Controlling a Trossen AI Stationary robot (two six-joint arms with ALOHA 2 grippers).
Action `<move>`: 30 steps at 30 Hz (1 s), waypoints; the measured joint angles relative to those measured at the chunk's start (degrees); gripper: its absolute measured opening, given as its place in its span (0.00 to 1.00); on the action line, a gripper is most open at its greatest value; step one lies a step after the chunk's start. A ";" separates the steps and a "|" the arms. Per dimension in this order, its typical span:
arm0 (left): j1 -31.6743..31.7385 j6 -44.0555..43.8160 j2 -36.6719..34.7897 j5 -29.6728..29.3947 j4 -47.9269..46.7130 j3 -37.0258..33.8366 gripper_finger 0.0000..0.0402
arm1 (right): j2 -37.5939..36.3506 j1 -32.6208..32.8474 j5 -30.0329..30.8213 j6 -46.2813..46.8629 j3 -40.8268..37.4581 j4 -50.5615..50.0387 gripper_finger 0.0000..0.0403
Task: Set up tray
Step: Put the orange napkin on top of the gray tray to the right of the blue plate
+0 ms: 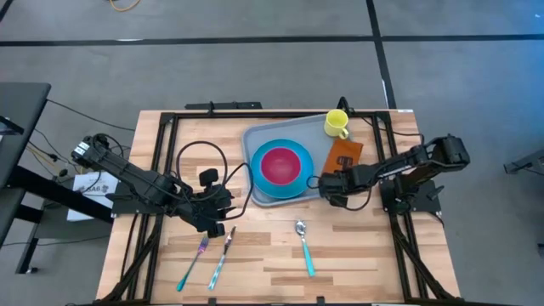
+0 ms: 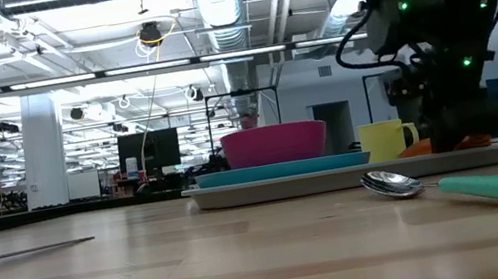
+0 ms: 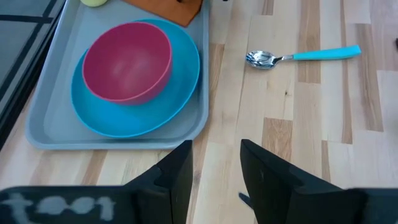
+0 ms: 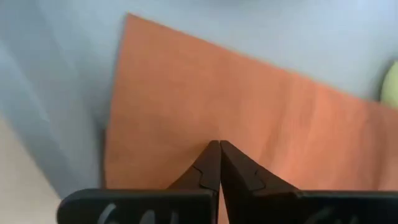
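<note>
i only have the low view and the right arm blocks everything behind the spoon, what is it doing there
Observer: The right gripper has its fingers shut, tips just over the orange napkin at the right end of the tray.
Operator: and the left arm, cant see it at all
Observer: The left gripper is over bare table by the tray's front left corner, fingers open, holding nothing.
Operator: any cutlery besides the spoon
Observer: Yes, a fork and a knife lie side by side at the table's front left.

Pink bowl (image 2: 273, 143) and yellow mug (image 2: 386, 140) on tray (image 2: 337, 178).
</note>
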 joint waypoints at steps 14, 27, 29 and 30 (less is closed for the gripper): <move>0.00 0.00 0.00 0.00 0.00 0.00 0.31 | -0.04 -4.28 10.42 26.16 5.51 -8.34 0.00; 0.02 0.98 0.00 0.53 -0.04 0.00 0.31 | -21.52 -14.70 5.55 16.43 5.50 -13.14 0.00; 0.02 1.01 0.00 0.51 -0.07 0.00 0.31 | -27.16 -17.74 1.97 15.32 4.25 -11.30 0.00; 0.02 1.01 0.00 0.50 -0.04 0.00 0.31 | -29.96 -19.08 -1.22 14.50 3.01 -9.51 0.00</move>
